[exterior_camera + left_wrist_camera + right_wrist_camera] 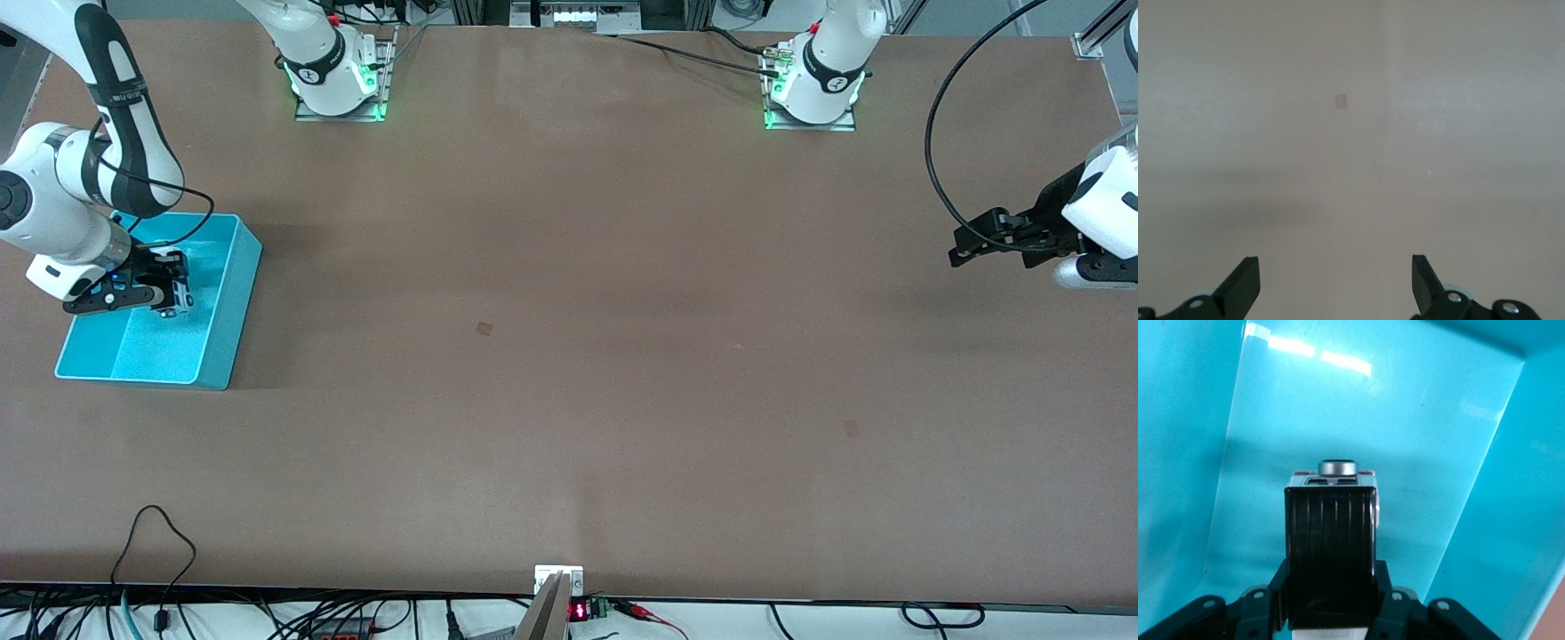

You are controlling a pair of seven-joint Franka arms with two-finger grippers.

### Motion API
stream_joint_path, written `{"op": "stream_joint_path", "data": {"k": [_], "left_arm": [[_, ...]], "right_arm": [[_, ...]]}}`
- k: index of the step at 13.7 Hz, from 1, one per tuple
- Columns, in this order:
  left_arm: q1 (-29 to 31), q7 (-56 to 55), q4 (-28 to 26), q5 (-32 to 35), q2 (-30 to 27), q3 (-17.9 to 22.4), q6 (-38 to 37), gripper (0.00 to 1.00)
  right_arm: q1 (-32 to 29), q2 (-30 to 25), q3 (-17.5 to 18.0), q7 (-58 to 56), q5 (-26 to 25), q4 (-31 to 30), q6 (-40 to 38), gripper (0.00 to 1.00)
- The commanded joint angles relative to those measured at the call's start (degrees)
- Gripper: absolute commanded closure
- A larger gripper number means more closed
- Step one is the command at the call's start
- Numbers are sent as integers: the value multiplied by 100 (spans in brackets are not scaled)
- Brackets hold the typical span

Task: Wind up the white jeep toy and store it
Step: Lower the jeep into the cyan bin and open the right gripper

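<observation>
The right gripper (171,289) hangs over the inside of the turquoise bin (236,311) at the right arm's end of the table (569,356), its fingers clenched on the white jeep toy (1331,475), which sits between the pads above the bin floor. The left gripper (965,249) waits over bare table at the left arm's end, its fingers (1241,287) spread wide and holding nothing.
</observation>
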Motion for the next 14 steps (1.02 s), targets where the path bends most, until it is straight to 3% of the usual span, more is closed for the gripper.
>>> {"op": "stream_joint_path", "data": {"k": [1,7,12,13,14], "left_arm": [[60,-36,-136,106,-141,-55,69,0],[68,-36,-136,106,-141,-55,78,0],[68,-36,-145,106,-133,-55,78,0],[68,-36,-136,106,-132,-55,78,0],[68,-36,-145,106,-132,-55,78,0]], "right_arm": [[-64,-216,-56,-24,-58,-330,114,100],[-73,-5,-92,239,-23,-796,667,100],[-82,144,-92,301,-23,-788,921,99],[-91,188,-92,302,-23,-788,1036,97],[-91,224,-92,319,-23,-788,1063,87]]}}
